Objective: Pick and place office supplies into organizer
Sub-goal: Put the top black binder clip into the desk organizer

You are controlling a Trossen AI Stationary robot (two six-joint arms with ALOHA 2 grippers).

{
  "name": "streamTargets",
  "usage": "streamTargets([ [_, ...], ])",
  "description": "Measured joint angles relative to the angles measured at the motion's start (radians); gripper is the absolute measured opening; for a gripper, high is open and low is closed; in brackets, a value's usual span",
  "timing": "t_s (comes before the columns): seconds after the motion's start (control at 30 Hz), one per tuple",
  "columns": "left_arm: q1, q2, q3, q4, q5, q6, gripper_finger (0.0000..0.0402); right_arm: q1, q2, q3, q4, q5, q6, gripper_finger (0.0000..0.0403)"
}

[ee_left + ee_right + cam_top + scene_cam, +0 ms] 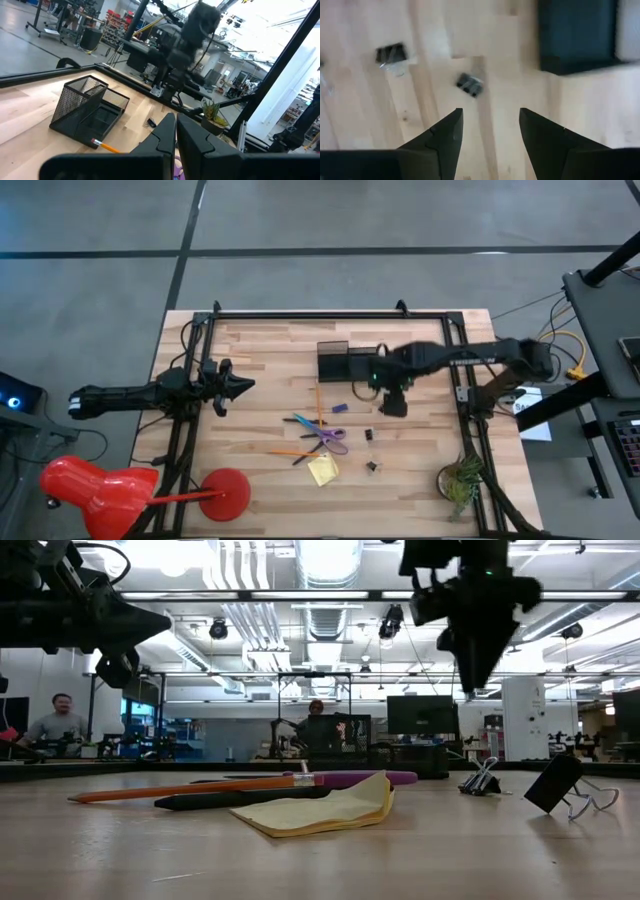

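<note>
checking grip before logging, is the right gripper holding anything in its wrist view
No: the right gripper has its two fingers spread with only bare table between them, and the nearest binder clip lies ahead on the wood.

We see a grey floor (330, 215) of big slabs with dark seams around the wooden table (270, 360), which has a black frame (305, 313) along its edge. A red desk lamp sits on the table near one corner. In the low view, ceiling lights (325, 558) glare bright, with white ducts (240, 625) beside them. Beyond the table we see a dark monitor (422, 715), a white pillar (522, 718) and two people, one seated (62, 725), one standing (317, 725). The left wrist view shows bright windows (280, 35) and cluttered benches (100, 30) on a shiny floor.
</note>
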Motion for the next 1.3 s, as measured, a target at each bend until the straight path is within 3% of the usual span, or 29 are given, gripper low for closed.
streamTargets([
  [0.3,0.0,-0.002,0.0,0.0,0.0,0.0,0.0,0.037,0.028,-0.097,0.062,0.016,-0.26,0.0185],
  [0.53,0.0,0.0,0.0,0.0,0.0,0.0,0.0,0.015,0.125,-0.123,0.148,-0.006,-0.487,0.0183],
  [0.8,0.0,0.002,0.0,0.0,0.0,0.0,0.0,-0.04,0.241,-0.094,0.147,-0.011,-0.548,0.0182],
  [1.07,0.0,0.0,0.0,0.0,0.0,-0.001,0.0,-0.041,0.251,-0.08,0.154,-0.085,-0.585,0.0179],
  [1.3,0.0,0.002,0.0,0.0,0.0,-0.001,0.0,-0.042,0.252,-0.082,0.155,-0.085,-0.643,0.0132],
])
